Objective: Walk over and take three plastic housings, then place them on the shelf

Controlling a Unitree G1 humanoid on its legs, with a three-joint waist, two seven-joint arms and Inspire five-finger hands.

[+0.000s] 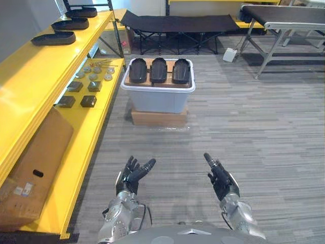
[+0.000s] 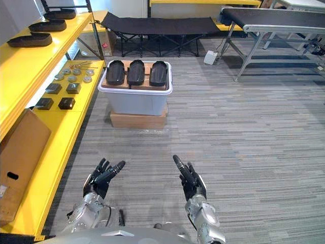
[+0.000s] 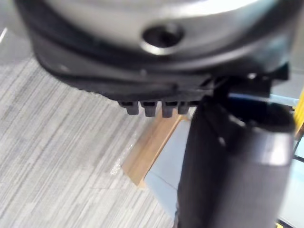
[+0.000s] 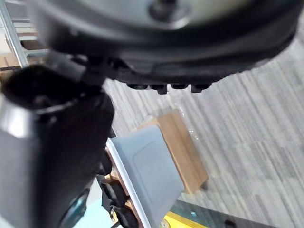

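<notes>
Both hands hover low over the striped floor (image 1: 254,122), holding nothing: left hand (image 1: 133,175) with fingers relaxed and slightly spread, right hand (image 1: 219,178) with fingers straight, close together. Well ahead, three black plastic housings (image 1: 159,70) lie side by side atop a white bin (image 1: 157,97) on a cardboard box (image 1: 158,118), beside the yellow shelf (image 1: 30,81).

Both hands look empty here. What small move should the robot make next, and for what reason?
Probably a short walk forward toward the grey bin. The three plastic housings lie side by side at its top, well ahead of the left hand and the right hand. Both hands are open and hold nothing. A reach from here looks unlikely to arrive.
</notes>
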